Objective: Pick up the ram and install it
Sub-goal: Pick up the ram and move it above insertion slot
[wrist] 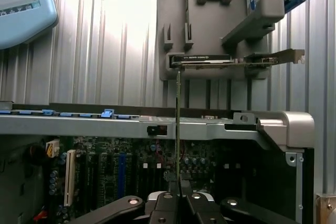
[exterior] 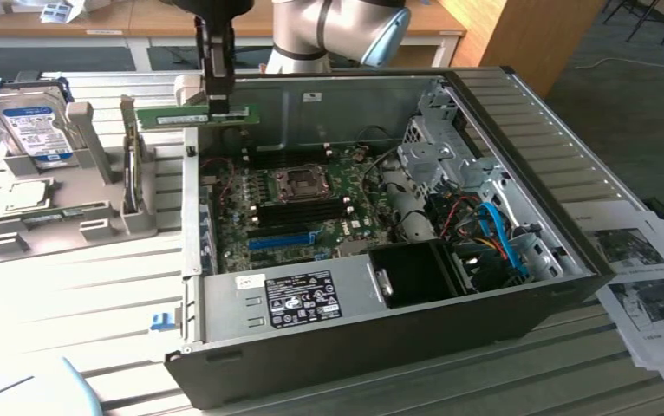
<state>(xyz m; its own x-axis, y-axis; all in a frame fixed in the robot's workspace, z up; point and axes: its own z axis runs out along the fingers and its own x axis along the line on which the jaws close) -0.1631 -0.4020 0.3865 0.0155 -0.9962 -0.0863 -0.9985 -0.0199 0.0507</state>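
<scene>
The ram (exterior: 182,116) is a thin green stick held level in the air above the open computer case's wall (exterior: 193,173), on the exterior view's left. My gripper (exterior: 221,111) comes down from above and is shut on the stick's long top edge. In the wrist view the ram (wrist: 178,119) shows edge-on as a thin line rising from between my gripper (wrist: 178,199) and its fingers (wrist: 167,203). It crosses the case rim (wrist: 105,125). The motherboard (exterior: 297,208) with its dark memory slots (exterior: 300,211) lies inside the case, below and to the exterior view's right of the stick.
A grey holder (exterior: 55,230) outside the case carries a hard drive (exterior: 31,130), a processor chip (exterior: 26,195) and an upright card (exterior: 132,160). Inside the case are a blue slot (exterior: 280,240), a black fan (exterior: 425,273) and a power supply (exterior: 297,299). Papers (exterior: 644,277) lie at the exterior view's right.
</scene>
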